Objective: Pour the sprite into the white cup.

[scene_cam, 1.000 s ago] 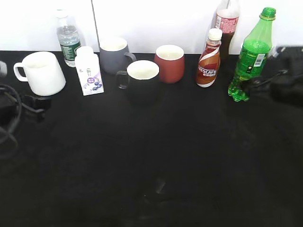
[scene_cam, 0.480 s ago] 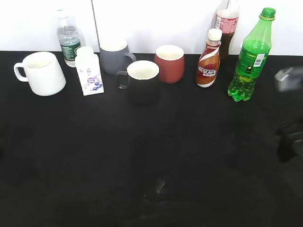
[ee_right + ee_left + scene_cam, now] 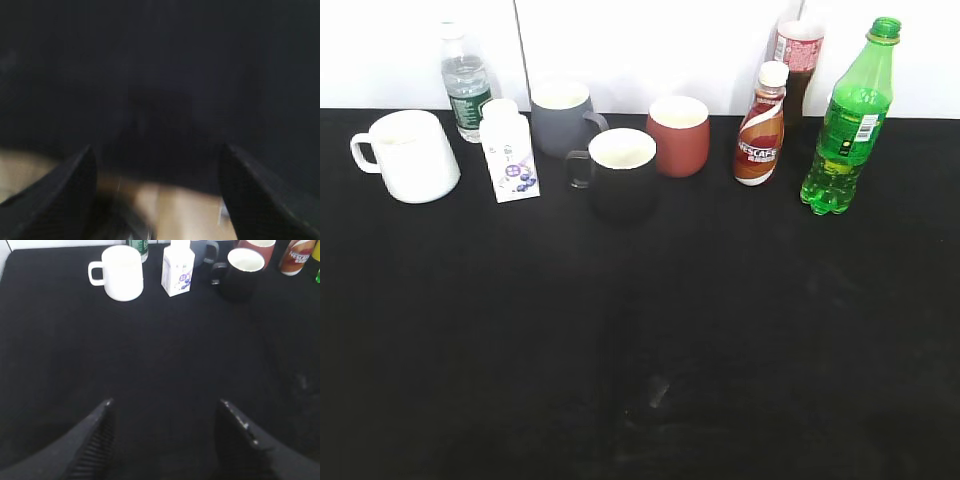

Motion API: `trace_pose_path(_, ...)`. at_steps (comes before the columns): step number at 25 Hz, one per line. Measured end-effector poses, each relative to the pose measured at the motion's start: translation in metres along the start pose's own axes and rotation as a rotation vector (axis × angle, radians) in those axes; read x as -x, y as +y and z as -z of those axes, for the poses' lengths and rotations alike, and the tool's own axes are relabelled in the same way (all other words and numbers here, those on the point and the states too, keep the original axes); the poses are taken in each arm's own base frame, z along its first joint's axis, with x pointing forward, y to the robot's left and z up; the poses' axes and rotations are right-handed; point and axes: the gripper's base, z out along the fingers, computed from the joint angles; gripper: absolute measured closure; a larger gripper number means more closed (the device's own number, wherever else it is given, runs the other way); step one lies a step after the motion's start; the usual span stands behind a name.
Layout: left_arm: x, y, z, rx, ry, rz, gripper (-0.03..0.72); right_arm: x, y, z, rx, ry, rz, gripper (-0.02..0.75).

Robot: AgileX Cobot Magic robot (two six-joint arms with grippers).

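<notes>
The sprite [image 3: 846,130] stands upright at the far right of the black surface [image 3: 640,330], cap on, close to the white wall, with the brown Nescafe bottle [image 3: 761,125] just to its left and a red-labelled bottle [image 3: 798,50] behind that one. The white cup [image 3: 412,156] sits well apart from it at the far left, handle pointing left, its mouth up. Between them run a small clear water bottle [image 3: 466,92], a little white carton with purple print [image 3: 510,152], a grey mug [image 3: 561,117], a black mug with a white inside [image 3: 621,172] and a red-brown mug [image 3: 679,134], all upright. Neither arm shows from the outside camera. The left hand [image 3: 165,435] hangs high over bare surface with its two dark fingers [image 3: 95,440] spread wide, nothing between them, the cup and carton far ahead of it. The right hand [image 3: 157,195] is also spread apart and empty, its view blurred, looking over the surface's near edge.
</notes>
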Motion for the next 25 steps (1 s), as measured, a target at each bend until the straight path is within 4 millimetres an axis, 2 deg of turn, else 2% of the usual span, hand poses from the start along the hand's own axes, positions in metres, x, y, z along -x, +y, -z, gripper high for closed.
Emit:
trace_pose_path(1, -0.006, 0.000, -0.008, 0.006, 0.033, -0.004, 0.210, -0.003, 0.000, 0.004, -0.002, -0.031, 0.008, 0.172)
trace_pose_path(3, -0.030, -0.002, -0.040, -0.007, 0.159, -0.035, 0.210, -0.003, 0.000, 0.005, -0.004, -0.037, 0.009, 0.172)
trace_pose_path(8, -0.032, -0.010, -0.056, -0.089, 0.092, -0.119, 0.226, -0.003, 0.000, 0.005, -0.004, -0.037, 0.009, 0.172)
trace_pose_path(19, -0.033, -0.011, -0.056, -0.099, 0.084, -0.116, 0.230, -0.004, 0.000, 0.005, -0.005, -0.039, 0.010, 0.172)
trace_pose_path(25, -0.046, -0.008, -0.030, 0.130, -0.111, 0.030, 0.266, -0.020, 0.001, 0.028, -0.186, -0.228, -0.103, 0.172)
